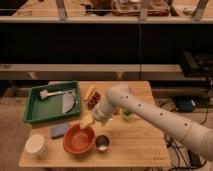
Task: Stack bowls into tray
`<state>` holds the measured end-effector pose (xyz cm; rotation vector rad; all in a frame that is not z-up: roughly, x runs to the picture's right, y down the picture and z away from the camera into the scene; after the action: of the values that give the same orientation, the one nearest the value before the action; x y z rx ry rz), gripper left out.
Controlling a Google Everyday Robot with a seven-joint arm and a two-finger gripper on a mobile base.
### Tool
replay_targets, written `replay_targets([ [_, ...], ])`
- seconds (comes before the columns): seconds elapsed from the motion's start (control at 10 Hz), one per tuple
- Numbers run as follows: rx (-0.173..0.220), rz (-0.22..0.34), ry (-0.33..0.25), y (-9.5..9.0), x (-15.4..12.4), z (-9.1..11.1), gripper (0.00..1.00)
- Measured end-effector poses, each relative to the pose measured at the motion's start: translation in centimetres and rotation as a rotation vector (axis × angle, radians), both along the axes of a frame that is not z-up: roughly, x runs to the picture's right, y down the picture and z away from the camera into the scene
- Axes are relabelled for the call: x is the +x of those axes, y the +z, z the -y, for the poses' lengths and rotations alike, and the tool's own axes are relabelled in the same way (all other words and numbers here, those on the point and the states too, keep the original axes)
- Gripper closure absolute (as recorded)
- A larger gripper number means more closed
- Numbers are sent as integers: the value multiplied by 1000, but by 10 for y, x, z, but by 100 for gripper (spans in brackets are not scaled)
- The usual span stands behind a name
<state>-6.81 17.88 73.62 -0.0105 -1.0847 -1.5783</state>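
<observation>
The far rim of the orange bowl [77, 141] was partly hidden by the gripper [88, 121] above it. The arm [150, 115] was cut off by the right edge. What lay in the tray [45, 109] looked like a white brush and a greyish lid or plate.

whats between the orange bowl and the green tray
A small blue-grey block lies between the orange bowl and the green tray, seen in the camera view. The gripper hangs just above the bowl's far rim.
</observation>
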Motion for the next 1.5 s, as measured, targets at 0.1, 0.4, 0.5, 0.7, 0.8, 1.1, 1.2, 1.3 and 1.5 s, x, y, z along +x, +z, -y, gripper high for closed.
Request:
replay_targets([
  [0.1,0,-2,2,0,1,0,20],
  [0.4,-11,34,-14,2,-3,-7,20],
  [0.5,-18,70,-28,9,-10,-16,20],
  [0.7,-36,130,-54,24,-27,-35,20],
  [0.8,-46,149,-60,30,-32,-41,20],
  [1.1,-32,188,-60,36,-36,-50,30],
  [1.2,-1,210,-46,35,-33,-51,42],
  [1.3,16,218,-39,35,-32,-52,53],
  [1.5,55,213,-57,27,-35,-49,72],
])
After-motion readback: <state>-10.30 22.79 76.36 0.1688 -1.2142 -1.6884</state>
